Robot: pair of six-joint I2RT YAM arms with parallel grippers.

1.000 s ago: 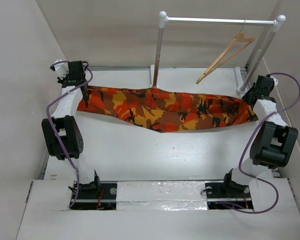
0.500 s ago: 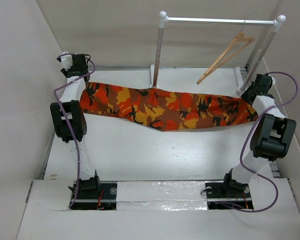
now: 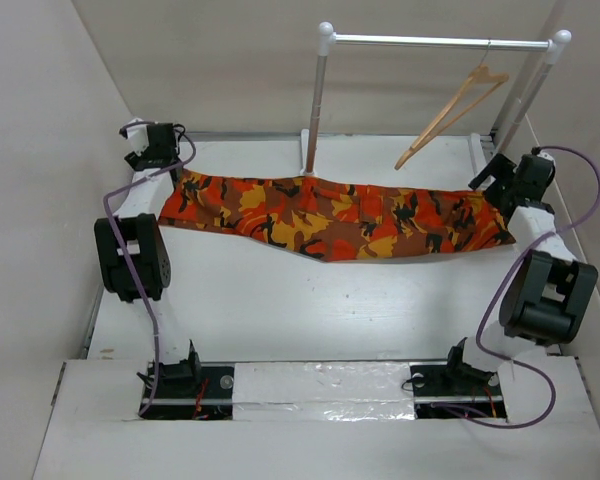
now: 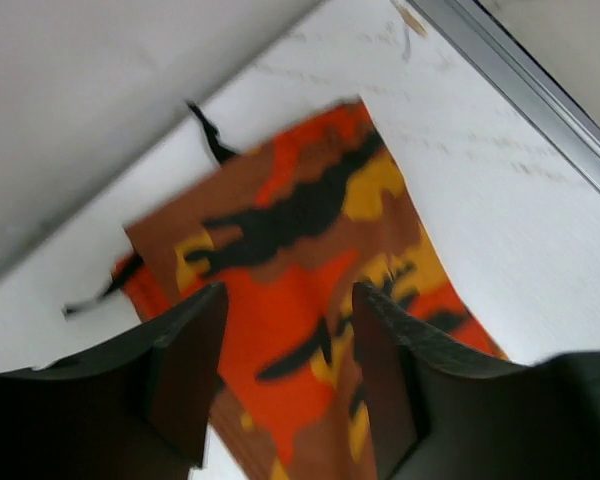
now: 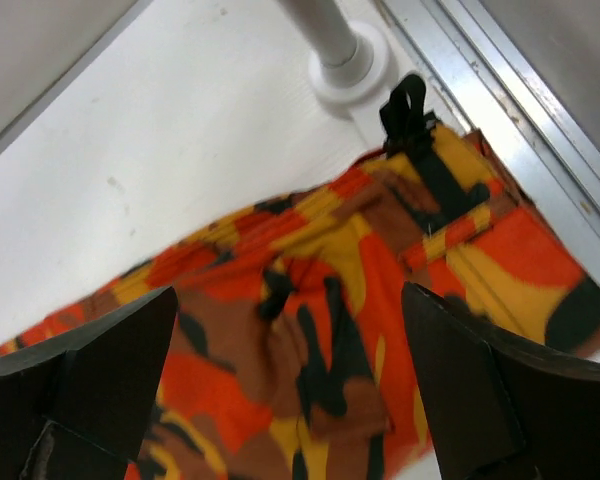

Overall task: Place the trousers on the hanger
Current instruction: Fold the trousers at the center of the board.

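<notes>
The orange-red camouflage trousers lie stretched flat across the far part of the table, left to right. The tan wooden hanger hangs tilted by its hook from the white rail at the right. My left gripper is open just above the trousers' left end, nothing between its fingers. My right gripper is wide open above the right end, where a black strap shows.
A white tube rack stands at the back on two posts; one post base is close to the trousers' right end. Side walls hem the table in on the left and right. A metal rail runs along the table's edge.
Both grippers have opened and let go of the trousers' ends. The cloth has dropped flat onto the table, and the left gripper has moved slightly down and inward, the right slightly up.
</notes>
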